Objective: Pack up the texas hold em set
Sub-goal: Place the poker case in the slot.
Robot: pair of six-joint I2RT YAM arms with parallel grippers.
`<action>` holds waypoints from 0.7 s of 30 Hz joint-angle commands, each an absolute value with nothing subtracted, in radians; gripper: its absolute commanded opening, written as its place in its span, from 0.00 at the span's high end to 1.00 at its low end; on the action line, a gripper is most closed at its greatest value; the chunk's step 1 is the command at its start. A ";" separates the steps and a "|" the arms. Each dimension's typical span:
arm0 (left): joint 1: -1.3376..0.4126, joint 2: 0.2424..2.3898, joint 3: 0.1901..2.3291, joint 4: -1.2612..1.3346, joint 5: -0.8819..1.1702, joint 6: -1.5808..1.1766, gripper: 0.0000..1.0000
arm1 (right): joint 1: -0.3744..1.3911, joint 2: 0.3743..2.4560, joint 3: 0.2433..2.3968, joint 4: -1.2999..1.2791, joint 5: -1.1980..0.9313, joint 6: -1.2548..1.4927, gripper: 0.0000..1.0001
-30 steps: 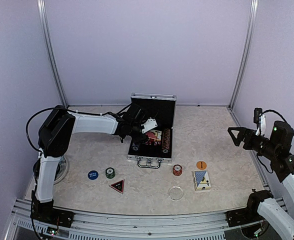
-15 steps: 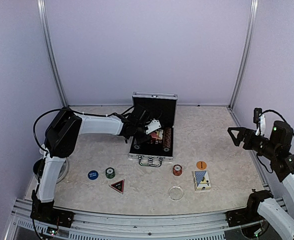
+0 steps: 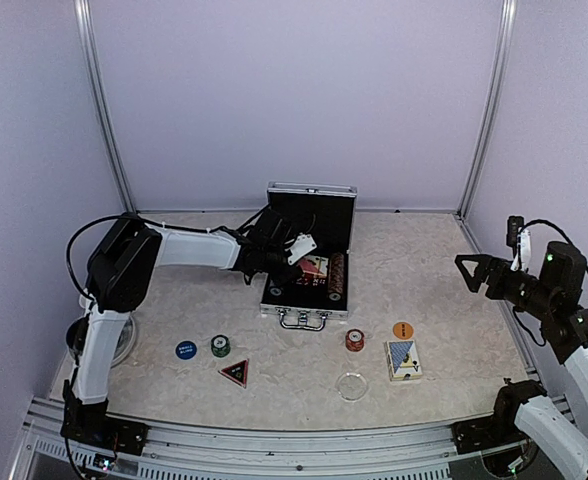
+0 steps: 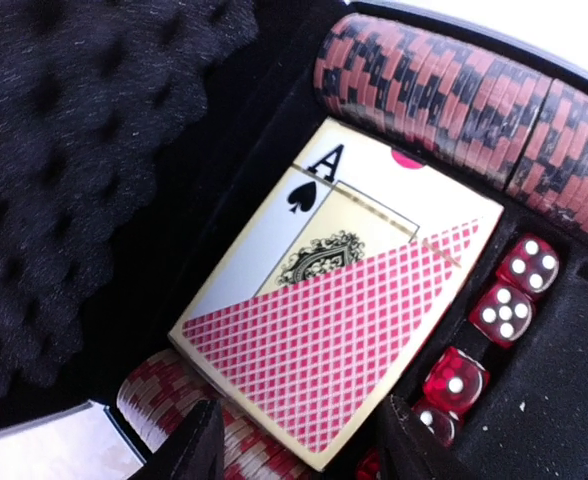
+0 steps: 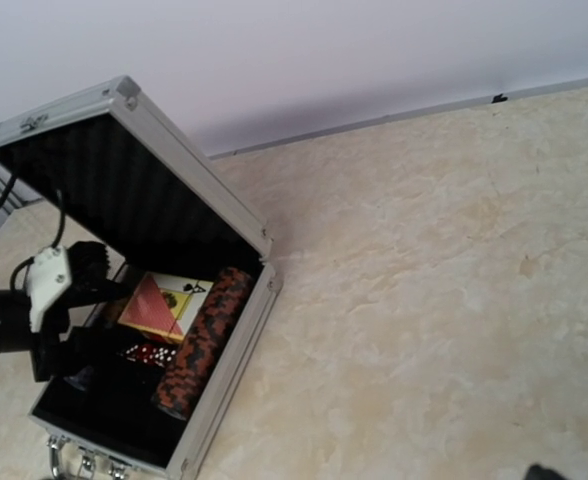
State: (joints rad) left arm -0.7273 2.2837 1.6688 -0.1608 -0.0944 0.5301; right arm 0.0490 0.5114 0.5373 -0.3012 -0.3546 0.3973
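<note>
The silver case [image 3: 305, 313] of the texas hold em set stands open mid-table, lid [image 3: 311, 205] upright. Inside lie a red-backed card deck [image 4: 344, 330], rows of red-black chips [image 4: 454, 90] and red dice [image 4: 514, 290]. My left gripper [image 3: 292, 262] reaches into the case. Its fingertips [image 4: 189, 445] stand apart on either side of the deck's near corner, touching nothing. On the table lie a blue deck [image 3: 404, 359], an orange button [image 3: 403, 329], a red chip stack [image 3: 355, 340], a blue button [image 3: 185, 350], a green chip [image 3: 220, 345] and a dark triangle marker [image 3: 234, 372]. My right gripper [image 3: 471, 270] hangs open at the far right.
A clear round disc [image 3: 352, 385] lies near the front edge. A clear plate [image 3: 124, 345] sits half hidden behind the left arm's base. The right wrist view shows the case [image 5: 224, 400] from its right side, with bare marbled tabletop [image 5: 424, 300] beside it.
My left gripper has barely moved over the case and its jaws have narrowed. The case has shifted a little to the right. The right arm has not moved.
</note>
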 commanded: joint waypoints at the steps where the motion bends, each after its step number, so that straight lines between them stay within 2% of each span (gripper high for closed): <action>1: -0.688 2.171 1.586 -0.070 -0.009 0.476 0.49 | 0.038 0.512 0.532 -0.278 -0.353 0.391 0.01; 8: -0.672 2.106 1.543 -0.012 0.057 0.428 0.53 | 0.038 0.506 0.531 -0.278 -0.353 0.394 0.01; 10: -0.674 2.118 1.560 -0.008 0.038 0.409 0.60 | 0.038 0.507 0.531 -0.278 -0.353 0.394 0.01; 11: -0.680 2.158 1.609 -0.022 -0.021 0.400 0.72 | 0.038 0.508 0.531 -0.278 -0.353 0.393 0.01; 12: -0.684 2.175 1.632 -0.032 -0.049 0.399 0.76 | 0.038 0.509 0.531 -0.278 -0.354 0.394 0.01; 21: -0.750 2.375 1.773 -0.105 -0.242 0.460 0.88 | 0.038 0.508 0.531 -0.279 -0.352 0.393 0.01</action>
